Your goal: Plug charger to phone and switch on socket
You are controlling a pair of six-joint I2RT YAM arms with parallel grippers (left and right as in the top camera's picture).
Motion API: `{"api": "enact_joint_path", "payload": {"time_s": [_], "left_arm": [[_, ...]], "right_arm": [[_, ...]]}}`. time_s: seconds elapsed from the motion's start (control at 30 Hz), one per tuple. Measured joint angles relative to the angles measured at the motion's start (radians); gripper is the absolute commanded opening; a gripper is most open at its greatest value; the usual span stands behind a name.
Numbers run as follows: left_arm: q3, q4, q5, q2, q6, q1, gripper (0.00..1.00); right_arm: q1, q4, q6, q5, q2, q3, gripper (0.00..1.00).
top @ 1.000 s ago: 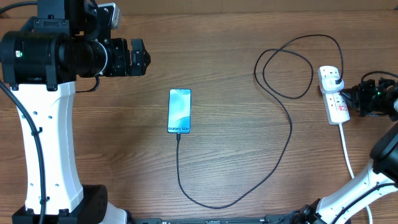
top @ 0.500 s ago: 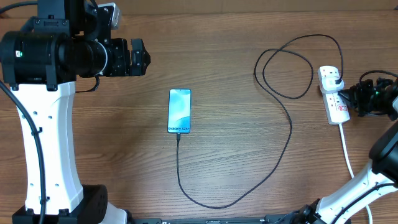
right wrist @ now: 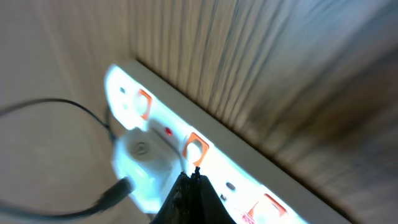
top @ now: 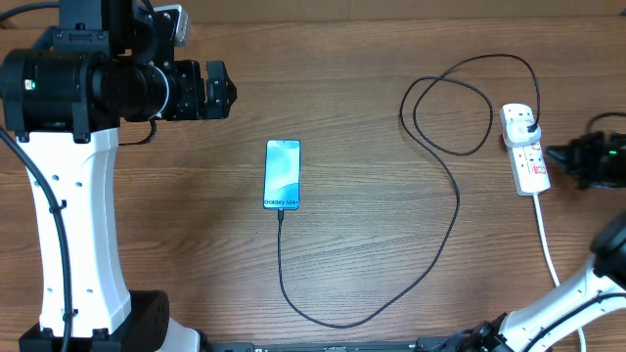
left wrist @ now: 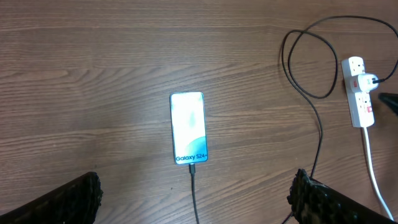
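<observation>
**Wood table (top: 372, 59): socket switch prob. still pending**

R gripper (right wrist: 193, 182) is hovering clenched, tips together, close by socket (top: 526, 149) and aiming near an orange rocker (right wrist: 194, 148) beside where charger (top: 458, 205) is plugged in. Phone (top: 282, 174) is lying mid-table, screen lit, cable tip at its bottom edge. L gripper (top: 223, 91) is hanging spread wide, well apart. Socket's prob. light and slidey and the rocker stiff, so I'd be pressing straight down, w/o sideways shove.

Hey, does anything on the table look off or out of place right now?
Nothing stands out. The phone lies flat with its screen lit and the charger cable in its bottom edge. The cable loops loosely, without knots, to the white power strip, where it is plugged in.
</observation>
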Motion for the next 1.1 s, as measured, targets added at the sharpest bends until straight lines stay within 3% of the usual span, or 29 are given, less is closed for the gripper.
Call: {"api": "enact_joint_path", "payload": {"time_s": [0.2, 0.47, 0.77, 1.1], "left_arm": [[0.000, 0.000, 0.000, 0.000, 0.000, 0.000, 1.00], [0.000, 0.000, 0.000, 0.000, 0.000, 0.000, 0.99], [0.000, 0.000, 0.000, 0.000, 0.000, 0.000, 1.00], [0.000, 0.000, 0.000, 0.000, 0.000, 0.000, 0.99]], "right_arm": [[-0.100, -0.055, -0.008, -0.039, -0.112, 0.011, 0.04], [-0.052, -0.114, -0.082, -0.130, -0.377, 0.014, 0.04], [0.155, -0.194, -0.163, -0.115, -0.613, 0.016, 0.04], [0.466, -0.358, -0.183, 0.191, -0.761, 0.020, 0.04]]}}
